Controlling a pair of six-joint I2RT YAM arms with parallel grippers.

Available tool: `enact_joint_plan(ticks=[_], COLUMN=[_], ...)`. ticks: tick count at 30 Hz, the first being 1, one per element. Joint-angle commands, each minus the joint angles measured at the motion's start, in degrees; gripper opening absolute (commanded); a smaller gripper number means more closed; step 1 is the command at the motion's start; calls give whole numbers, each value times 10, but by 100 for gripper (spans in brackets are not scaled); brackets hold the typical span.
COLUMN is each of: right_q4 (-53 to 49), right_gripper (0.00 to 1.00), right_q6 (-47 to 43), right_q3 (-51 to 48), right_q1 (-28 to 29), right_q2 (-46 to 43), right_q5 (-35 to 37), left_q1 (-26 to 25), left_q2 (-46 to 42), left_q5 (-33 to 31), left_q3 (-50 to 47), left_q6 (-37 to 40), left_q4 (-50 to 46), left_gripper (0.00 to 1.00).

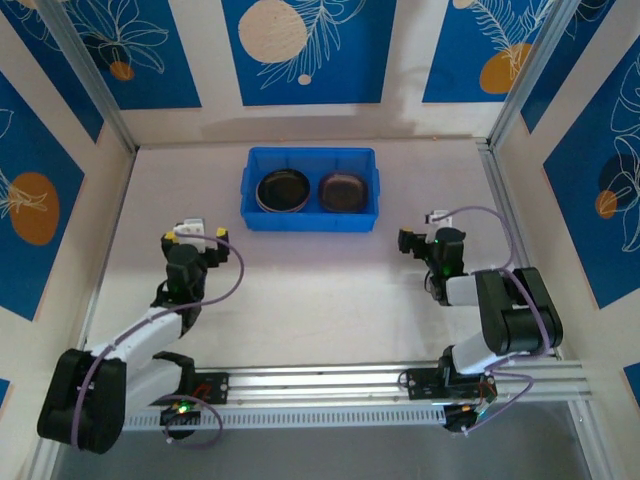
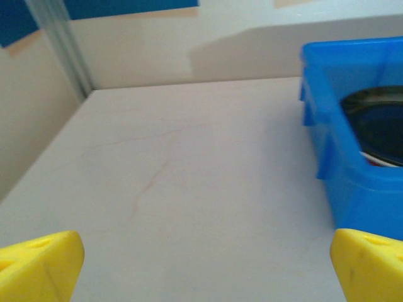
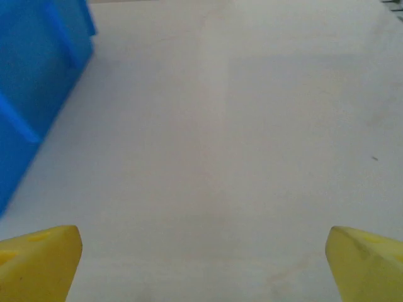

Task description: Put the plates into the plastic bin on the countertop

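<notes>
The blue plastic bin [image 1: 310, 188] stands at the back middle of the white countertop [image 1: 300, 300]. Inside it lie two stacks of plates: a dark one [image 1: 283, 190] on the left and a smoky brownish one [image 1: 345, 192] on the right. The left wrist view catches the bin [image 2: 352, 157] at its right edge with a dark plate [image 2: 378, 123] inside. My left gripper [image 1: 192, 236] hovers off the bin's left front corner, open and holding nothing, yellow fingertips [image 2: 38, 264] wide apart. My right gripper [image 1: 412, 240] sits off the bin's right front corner, open, with nothing between its fingertips [image 3: 368, 261].
White walls with blue panels close the countertop on the left, back and right. An aluminium rail [image 1: 400, 380] runs along the near edge beside both arm bases. The bin's blue side [image 3: 34, 82] fills the left of the right wrist view.
</notes>
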Motion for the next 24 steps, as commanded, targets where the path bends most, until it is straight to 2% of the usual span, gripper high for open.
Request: enact_joint_plan(ticks=[1,2,4,5,7,8,9,10,11,13,15,24], right_q4=[47,75,21,44,8,11,-2,-1,5,4,-1,-2], right_gripper=[99,99,99,99,99,99,99,99,99,99,99,99], right_q6=[11,8,8,7,12,16,19,19,18,17,16,15], right_q3=[15,17,31,28,41,44,45,46,44,45,47,48], right_q1=[-9,-6,-3,-3,-4,-15,-22,-23,-22,-22,-20,-20], right_q2=[-1,15,0,9,3,8,2,5,5,5,6,6], right_q5=[-58,-62,-51,-49,-41,-65,-81,-84,-83,-83,-81,-81], left_q1=[32,43,56,67,86,90,90,90,92,93,93,93], left_q2=[60,93,157,182,229,244,242,258,293,276,293,288], left_q5=[-22,-9,3,25,53,94,128,139,147,155,159,155], left_q3=[-23,-27,-19,-11,20,29,42,45,39,44,43,47], left_q6=[6,2,5,2,-14,-3,4,8,13,10,15,15], left_q4=[104,145,210,230,210,208,167,183,241,189,226,208], left_gripper=[100,100,100,100,100,100,100,100,100,100,100,100])
